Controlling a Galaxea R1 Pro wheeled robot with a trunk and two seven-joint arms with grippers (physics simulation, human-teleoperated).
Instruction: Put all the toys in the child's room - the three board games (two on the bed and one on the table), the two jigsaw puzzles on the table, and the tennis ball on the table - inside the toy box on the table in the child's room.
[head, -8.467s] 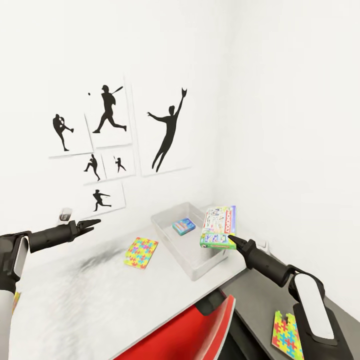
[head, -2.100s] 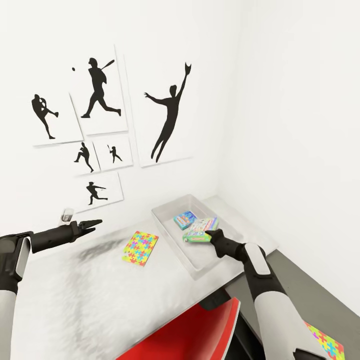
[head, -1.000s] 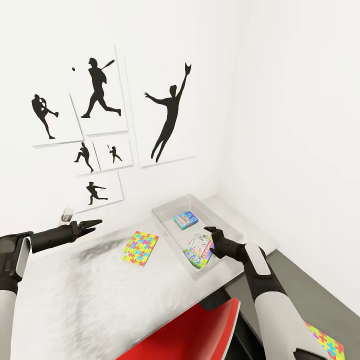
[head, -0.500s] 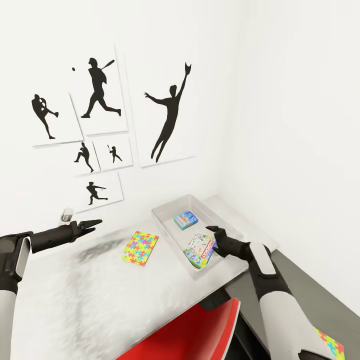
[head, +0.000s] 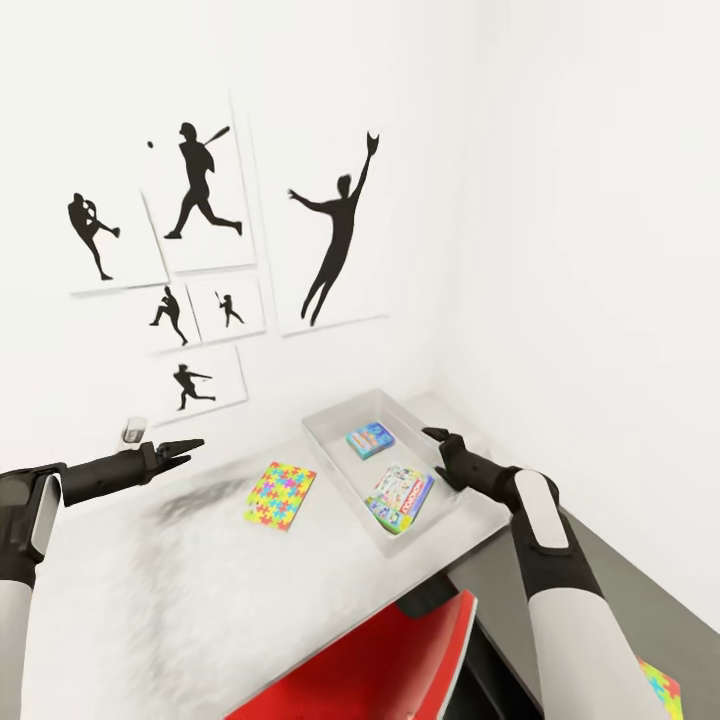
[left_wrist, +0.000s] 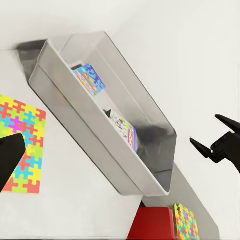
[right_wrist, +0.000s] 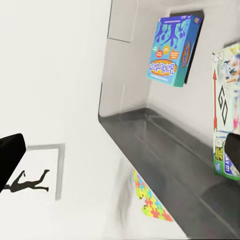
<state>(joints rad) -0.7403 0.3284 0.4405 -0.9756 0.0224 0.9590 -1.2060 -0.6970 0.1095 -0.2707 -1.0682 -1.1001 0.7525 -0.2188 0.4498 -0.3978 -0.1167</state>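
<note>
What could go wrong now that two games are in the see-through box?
The open right gripper hovers close above the translucent grey toy box, so it might clip the rim when it pulls away and shift the bin. The green and white board game lies near the box's front wall, and the smaller blue board game sits beyond it. The multicoloured square jigsaw puzzle on the pale table is thin and flat, probably hard to pinch.

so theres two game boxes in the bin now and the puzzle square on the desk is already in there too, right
Not quite. The two game boxes, the blue one and the green-edged one, are in the bin, but the puzzle square isn't. The head view shows it lying flat on the desk, beside the bin. The right end effector is open above the bin's far rim, holding nothing.
</note>
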